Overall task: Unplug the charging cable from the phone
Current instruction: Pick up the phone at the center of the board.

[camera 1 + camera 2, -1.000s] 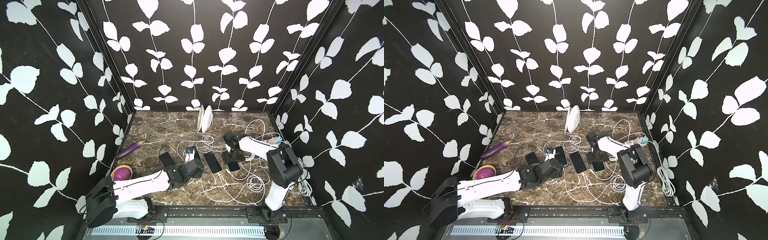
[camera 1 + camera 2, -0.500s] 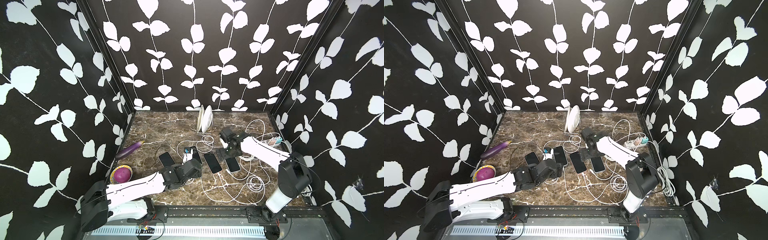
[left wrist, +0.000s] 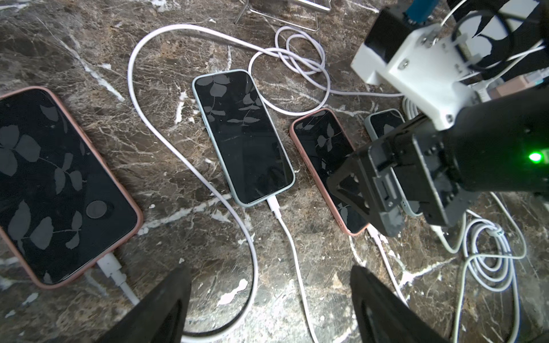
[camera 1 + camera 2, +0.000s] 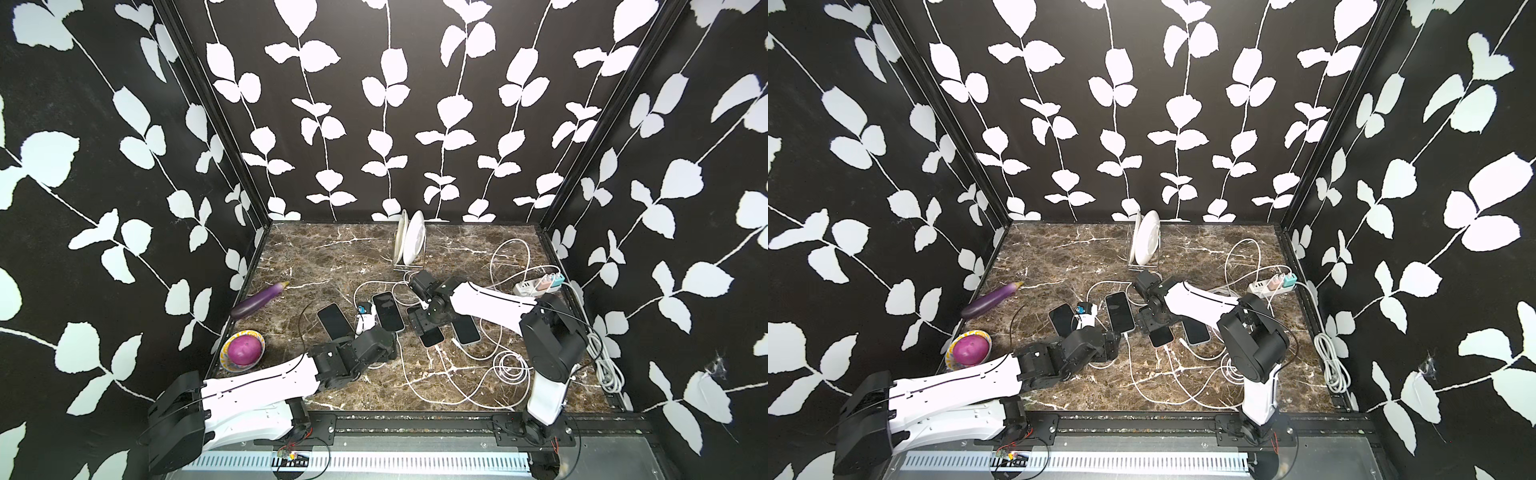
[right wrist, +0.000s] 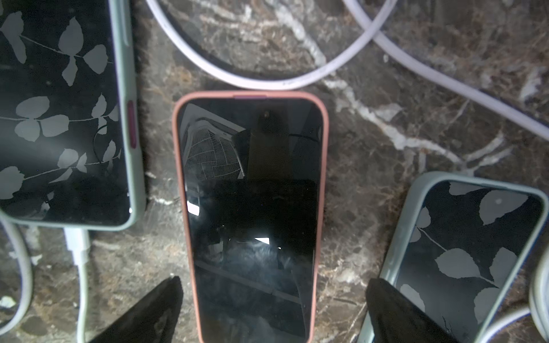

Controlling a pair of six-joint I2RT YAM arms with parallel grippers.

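The right gripper [image 5: 274, 280] is spread wide and empty, straddling the pink-cased phone [image 5: 252, 193], whose plug end is cut off at the frame edge. From the left wrist, the plug shows just beside that gripper's body and the white charging cable [image 3: 386, 261] emerges. The left gripper [image 3: 270, 268] is wide open and empty.

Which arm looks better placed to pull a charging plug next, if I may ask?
Left, probably: the open left gripper flanks the white cable leaving the green-cased phone; the right gripper straddles the pink-cased phone instead.
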